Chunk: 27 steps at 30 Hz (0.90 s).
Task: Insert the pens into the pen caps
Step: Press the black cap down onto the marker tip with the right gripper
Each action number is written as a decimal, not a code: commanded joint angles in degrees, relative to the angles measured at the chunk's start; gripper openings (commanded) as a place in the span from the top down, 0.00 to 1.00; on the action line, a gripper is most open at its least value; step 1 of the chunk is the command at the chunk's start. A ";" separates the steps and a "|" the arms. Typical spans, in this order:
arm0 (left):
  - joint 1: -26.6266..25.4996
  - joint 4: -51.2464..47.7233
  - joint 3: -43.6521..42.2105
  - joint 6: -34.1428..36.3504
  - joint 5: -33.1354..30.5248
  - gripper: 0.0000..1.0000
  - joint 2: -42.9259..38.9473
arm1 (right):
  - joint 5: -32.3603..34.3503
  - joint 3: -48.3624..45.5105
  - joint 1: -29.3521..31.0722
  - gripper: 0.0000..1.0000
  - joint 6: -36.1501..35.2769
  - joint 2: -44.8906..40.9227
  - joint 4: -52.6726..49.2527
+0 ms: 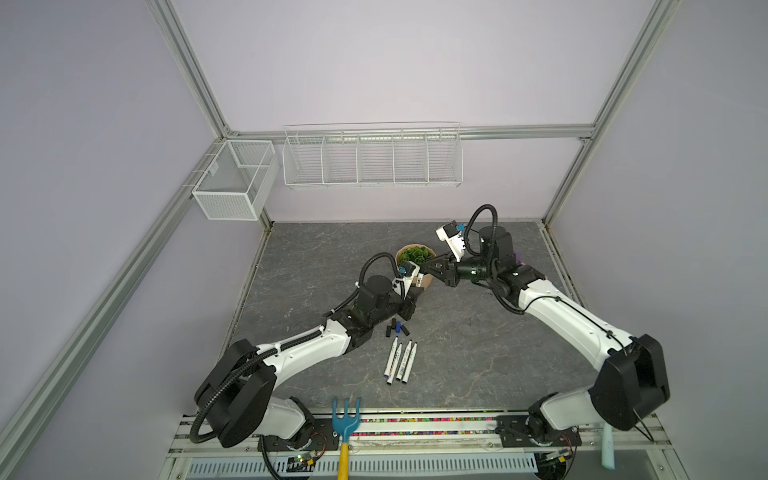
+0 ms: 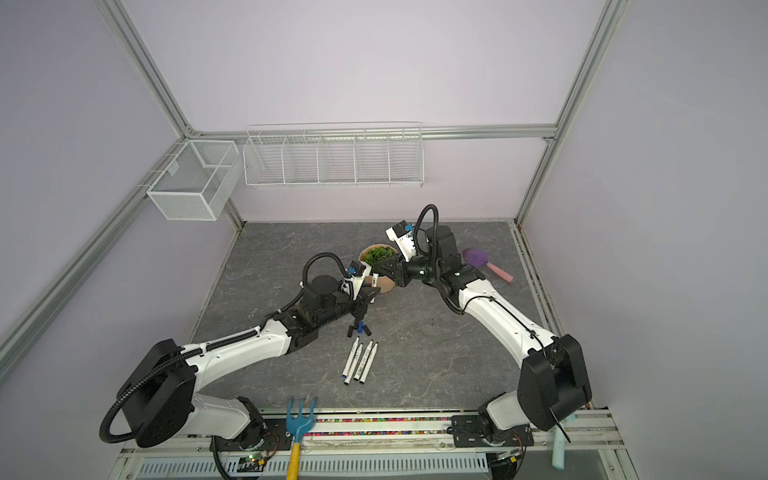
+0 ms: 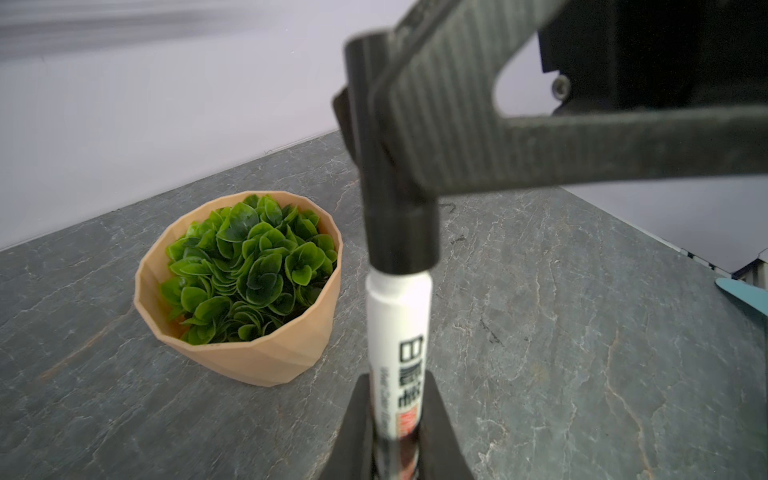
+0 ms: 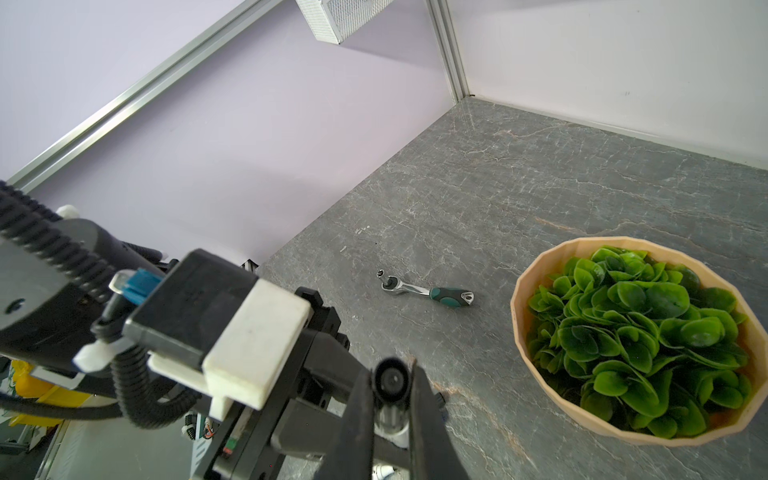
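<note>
On the left, my left claw [image 3: 397,415] is clamped on a white pen [image 3: 399,316]. It grips low on the printed barrel, so the writing end stands clear and points across at the other arm. The two arms meet in the air over the middle of the bench [image 1: 478,353], a little toward its back edge, close by the plant pot [image 3: 291,345].

Moving along and nearer the front edge, four more pens [image 1: 400,360] lie side by side, almost parallel. Just behind them is a huddle of loose caps [image 1: 397,328], three black and a blue cap [image 1: 398,327], touching or nearly so. Handy that they're bunched like that: it should be a short reach for each next pick.

Further right, my right claw [image 4: 391,376] is closed on a black cap [image 3: 399,224]. It pinches the cap across its sides, so the open mouth faces the pen. From the left wrist camera, the cap's rim sits against the pen's white shoulder, and the tip is out of sight inside. I judge this one seated or very close, though I can't tell whether it has clicked.

Pen and cap look lined up, and that matters, because a skewed push could lever the pen out of my grip. By my reckoning that's one of five nearly done, with four pens and four caps waiting on the bench. If it's home, I'd open the right claw first.
</note>
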 commanded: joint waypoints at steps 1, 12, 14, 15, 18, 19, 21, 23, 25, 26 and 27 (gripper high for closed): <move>1.61 8.09 0.54 0.16 -8.56 1.00 -1.45 | -8.53 -0.44 0.69 0.92 -2.06 -1.47 -11.56; 0.15 11.63 -1.29 2.22 -6.92 1.00 -0.53 | -9.60 -0.44 0.60 0.88 -1.27 -1.32 -10.71; -0.39 11.59 -1.37 3.38 -6.43 1.00 -0.25 | -9.14 -0.25 0.59 0.87 -0.88 -1.29 -10.39; -0.56 11.66 -1.35 3.58 -6.35 1.00 -0.18 | -8.97 -0.18 0.58 0.86 -0.86 -1.33 -10.21; -0.85 11.79 -1.65 3.58 -6.12 1.00 -0.07 | -8.38 0.09 0.58 0.82 -0.34 -1.40 -9.63; -0.85 12.02 -1.85 3.55 -6.10 1.00 -0.06 | -8.19 0.10 0.58 0.81 -0.17 -1.39 -9.49; -0.89 12.71 -2.29 3.49 -6.12 1.00 -0.08 | -7.80 0.27 0.60 0.79 -0.11 -1.65 -9.35; -0.93 13.15 -2.56 3.48 -6.25 1.00 0.01 | -7.35 0.35 0.57 0.78 0.16 -1.82 -8.99; -0.92 13.41 -2.64 3.48 -6.02 1.00 0.20 | -6.90 0.41 0.57 0.75 0.39 -2.04 -8.63; -0.93 13.70 -2.73 3.56 -5.75 1.00 0.44 | -6.37 0.45 0.58 0.73 0.54 -2.18 -8.45; -0.98 13.80 -2.74 3.61 -5.69 1.00 0.52 | -6.07 0.45 0.59 0.71 0.54 -2.40 -8.36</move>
